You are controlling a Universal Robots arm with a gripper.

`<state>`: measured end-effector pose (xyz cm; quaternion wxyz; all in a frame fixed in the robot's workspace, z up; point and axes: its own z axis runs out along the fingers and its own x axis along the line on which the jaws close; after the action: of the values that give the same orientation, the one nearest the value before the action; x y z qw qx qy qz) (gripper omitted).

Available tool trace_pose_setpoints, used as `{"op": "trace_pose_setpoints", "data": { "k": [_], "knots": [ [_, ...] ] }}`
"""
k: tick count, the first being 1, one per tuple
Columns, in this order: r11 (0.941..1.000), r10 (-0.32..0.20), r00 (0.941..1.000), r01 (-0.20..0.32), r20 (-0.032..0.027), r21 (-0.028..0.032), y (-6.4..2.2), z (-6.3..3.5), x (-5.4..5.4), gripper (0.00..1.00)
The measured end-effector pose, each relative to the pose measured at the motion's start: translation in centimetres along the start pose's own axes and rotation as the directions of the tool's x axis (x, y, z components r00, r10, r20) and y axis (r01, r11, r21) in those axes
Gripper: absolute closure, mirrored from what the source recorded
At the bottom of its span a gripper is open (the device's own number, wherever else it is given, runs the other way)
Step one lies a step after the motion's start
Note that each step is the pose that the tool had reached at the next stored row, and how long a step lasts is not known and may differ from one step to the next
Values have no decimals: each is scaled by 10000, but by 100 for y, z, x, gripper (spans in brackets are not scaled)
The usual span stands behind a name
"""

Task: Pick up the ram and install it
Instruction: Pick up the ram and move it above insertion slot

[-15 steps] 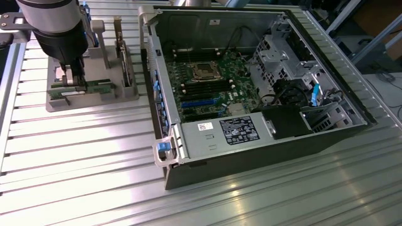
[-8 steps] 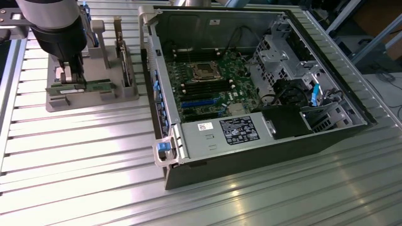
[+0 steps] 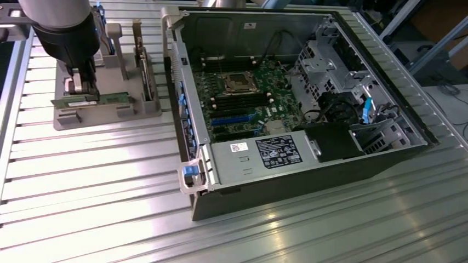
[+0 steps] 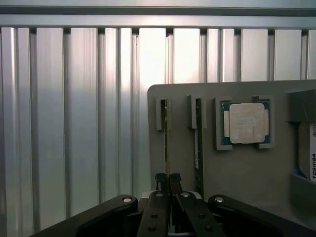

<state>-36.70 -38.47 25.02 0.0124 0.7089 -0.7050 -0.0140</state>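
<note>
The ram [image 3: 109,98] is a thin green stick standing on its long edge in a slot of the grey parts holder [image 3: 109,113] at the exterior view's left. My gripper [image 3: 82,92] reaches straight down onto it, shut on its upper edge. In the wrist view the ram [image 4: 166,133] runs as a narrow edge away from the gripper [image 4: 168,178], whose two black fingers pinch it from both sides. Whether the stick has left its slot, I cannot tell.
On the holder [image 4: 182,98] are a second green stick [image 4: 198,148], a square silver processor [image 4: 245,123] and a hard drive [image 4: 308,158]. The open computer case [image 3: 398,109] lies at the exterior view's right, with its motherboard [image 3: 245,107] and power supply [image 3: 263,156] exposed. Ribbed metal table [image 3: 95,186] lies all around.
</note>
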Motion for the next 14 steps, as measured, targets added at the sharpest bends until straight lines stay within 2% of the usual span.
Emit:
{"op": "trace_pose_setpoints", "data": {
  "k": [14],
  "knots": [
    [10000, 0, 10000, 0, 0, 0, 4, -108, -1, 88]
  ]
}}
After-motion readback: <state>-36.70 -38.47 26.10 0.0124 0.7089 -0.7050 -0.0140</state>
